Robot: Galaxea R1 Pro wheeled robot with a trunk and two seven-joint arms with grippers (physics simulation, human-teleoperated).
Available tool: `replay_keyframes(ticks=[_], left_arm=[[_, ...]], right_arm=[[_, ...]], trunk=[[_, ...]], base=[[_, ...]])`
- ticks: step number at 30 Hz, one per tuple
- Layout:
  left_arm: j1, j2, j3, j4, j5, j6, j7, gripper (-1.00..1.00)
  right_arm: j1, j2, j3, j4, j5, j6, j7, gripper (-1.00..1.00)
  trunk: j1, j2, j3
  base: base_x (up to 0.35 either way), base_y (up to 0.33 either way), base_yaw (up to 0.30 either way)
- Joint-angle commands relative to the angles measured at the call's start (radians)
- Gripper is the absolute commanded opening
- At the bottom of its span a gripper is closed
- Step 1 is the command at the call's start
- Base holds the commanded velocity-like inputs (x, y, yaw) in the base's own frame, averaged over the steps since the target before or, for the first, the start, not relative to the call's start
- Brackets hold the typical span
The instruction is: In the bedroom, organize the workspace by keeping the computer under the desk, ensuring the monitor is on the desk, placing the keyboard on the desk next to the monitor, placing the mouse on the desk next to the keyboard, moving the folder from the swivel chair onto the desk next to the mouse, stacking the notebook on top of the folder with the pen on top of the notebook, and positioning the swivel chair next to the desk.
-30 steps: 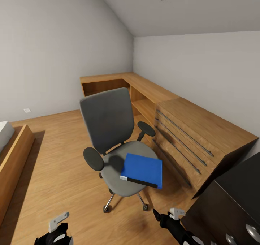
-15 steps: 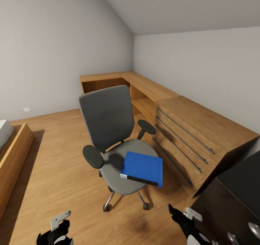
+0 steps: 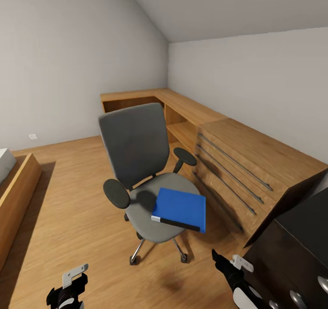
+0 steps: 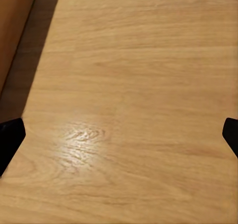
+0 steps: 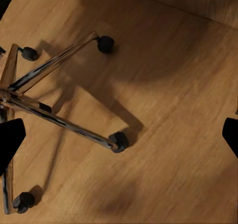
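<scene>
Wood plank floor (image 3: 77, 208), light brown, glossy patch in left wrist view. Swivel chair (image 3: 146, 172) stands on the floor on a chrome star base with black casters (image 5: 119, 140), casters touching the planks, shadow beneath. Blue folder (image 3: 180, 210) lies flat on the chair seat, toward its front edge, black spine facing front. Wooden drawer cabinet (image 3: 246, 167) stands on the floor just beside the chair, along the wall. Black surface (image 3: 296, 249) at near right, drawers with round knobs. Wooden bed frame (image 3: 16, 195) on the floor at left.
</scene>
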Motion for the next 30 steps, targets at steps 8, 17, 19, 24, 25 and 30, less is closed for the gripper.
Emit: replay_keyframes(ticks=[8, 17, 19, 24, 25, 30], left_arm=[[-0.001, 0.002, 0.014, -0.001, -0.011, -0.006, -0.003, 1.0], [-0.001, 0.0, 0.015, 0.0, -0.01, -0.009, -0.003, 1.0], [-0.001, 0.0, 0.015, 0.0, -0.01, -0.01, -0.004, 1.0], [-0.001, 0.0, 0.016, 0.005, -0.01, -0.011, -0.006, 1.0], [-0.001, 0.0, 0.016, 0.008, -0.01, -0.011, -0.006, 1.0], [-0.001, 0.002, 0.017, 0.027, -0.01, -0.011, -0.006, 1.0]], right_arm=[[-0.001, -0.028, -0.007, -0.073, -0.015, -0.001, 0.026, 1.0], [-0.001, -0.076, -0.083, -0.122, -0.089, 0.112, 0.27, 1.0], [-0.001, -0.085, -0.088, -0.124, -0.101, 0.136, 0.3, 1.0], [-0.001, -0.108, -0.096, -0.132, -0.157, 0.202, 0.357, 1.0], [-0.001, -0.111, -0.096, -0.133, -0.166, 0.208, 0.367, 1.0], [-0.001, -0.139, -0.097, -0.132, -0.232, 0.235, 0.444, 1.0]], trunk=[[0.031, -0.057, -0.026], [0.065, -0.12, -0.054], [0.073, -0.134, -0.06], [0.092, -0.169, -0.076], [0.096, -0.176, -0.079], [0.115, -0.211, -0.095]], base=[[0.0, 0.0, 0.0], [0.0, 0.0, 0.0], [0.0, 0.0, 0.0], [0.0, 0.0, 0.0], [0.0, 0.0, 0.0], [0.0, 0.0, 0.0]])
